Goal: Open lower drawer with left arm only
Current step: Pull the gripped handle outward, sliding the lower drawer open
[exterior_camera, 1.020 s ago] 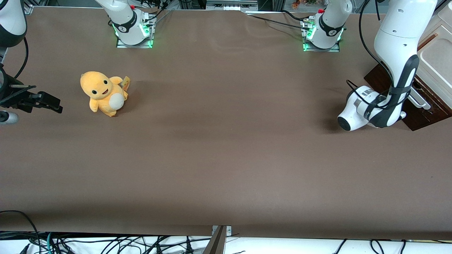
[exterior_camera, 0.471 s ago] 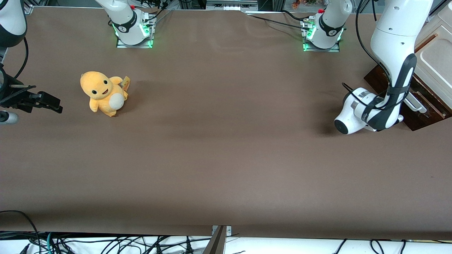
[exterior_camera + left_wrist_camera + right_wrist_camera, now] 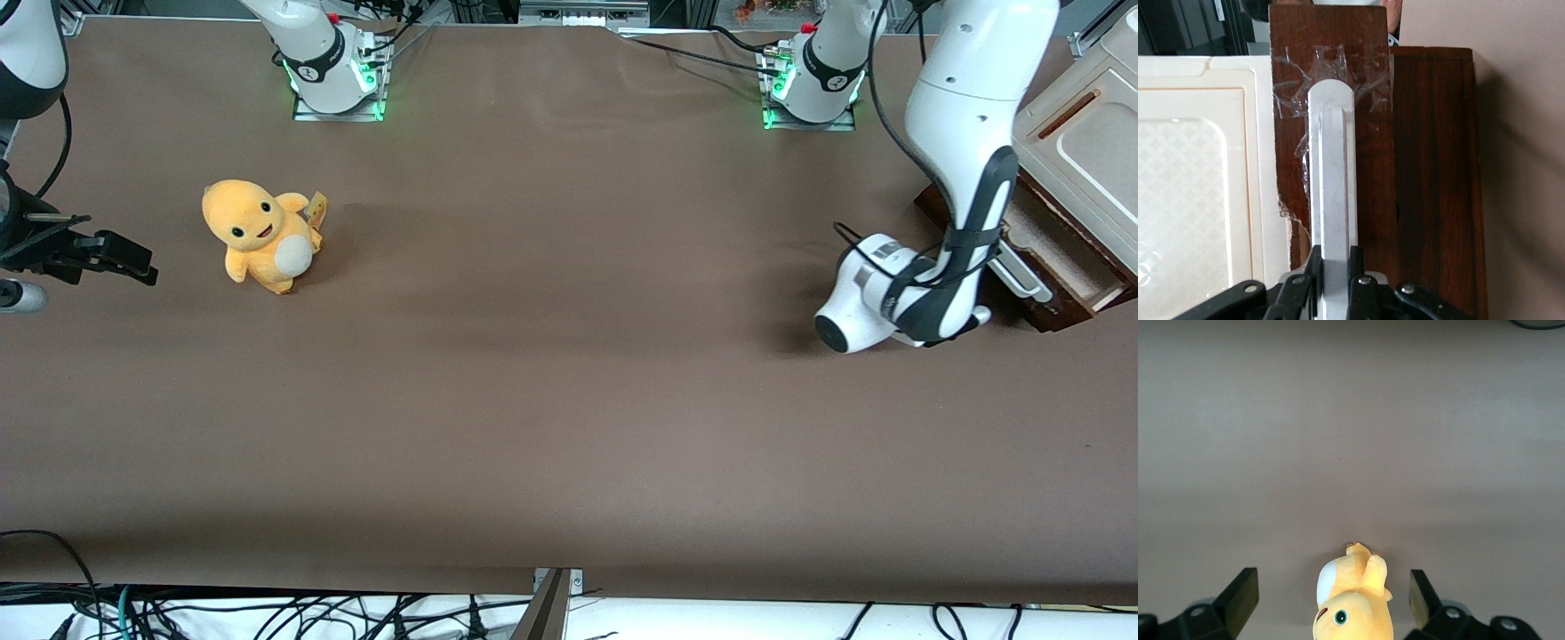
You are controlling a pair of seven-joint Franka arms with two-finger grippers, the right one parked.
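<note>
While the left arm bends down at its own end of the table, I can see its gripper clamped on the long white bar handle of the lower drawer — the black fingers press against both sides of the bar near one end of it, so the jaws are closed on the handle.

The drawer sits at the working arm's end of the table, under a cream-white panel with an orange-brown slot. It is pulled partly out: in the front view a strip of its pale wood inside shows between the dark brown front and the cabinet above it. The dark front edge stands just beside the arm's wrist, and one corner of the drawer front lies close to the table's side edge.

In the wrist view the handle runs straight away from the gripper along the dark wood front, with crinkled clear tape around the rounded end of the bar. The cream panel's edge lies alongside the drawer front.

In front of the drawer I have a wide stretch of bare brown table — the only other object, a yellow plush toy, sits well apart toward the parked arm's end, farther from the front camera than the table's middle.
</note>
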